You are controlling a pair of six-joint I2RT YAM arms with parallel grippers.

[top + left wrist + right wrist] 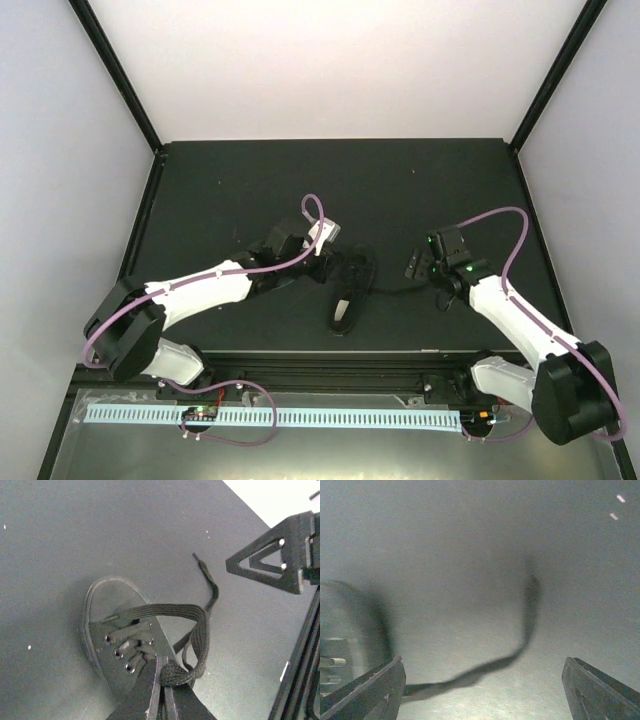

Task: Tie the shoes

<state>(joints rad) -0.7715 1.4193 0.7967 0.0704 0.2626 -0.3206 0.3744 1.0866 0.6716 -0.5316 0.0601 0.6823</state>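
Left gripper (pixel 161 682): fingers pressed together, no gap. They pinch the bunched base of a lace loop (pixel 197 630) right over the shoe's eyelets. The loop stands up off the shoe (pixel 100 605) and arcs back across the tongue.

Right gripper (pixel 482 662): fingers spread wide, nothing held. It sits low over the table (pixel 250 190), off the shoe's right side and close to it without touching.

The shoe lies near the front middle of the table, between the two grippers. Sole is down. In the top view its long axis runs roughly far-to-near, tilted a little.

A loose lace (pixel 529 615) trails flat from the shoe's right side. It curves toward the right gripper, and in the right wrist view it passes between the open fingers. Its tip bends away from the shoe.

Judgement: first loop is formed and held. Knot not made, so the task is partway.

The coming move turns on the loose lace. It lies on the shoe's right side and runs crosswise to the shoe's long axis. The right arm is clearly nearer, and the left one is busy with the loop. The right gripper likely needs to drop and close on that strand.

Risk: the lace is thin and flat on the table, so it is easy to miss. A tug could also pull the held loop slack.
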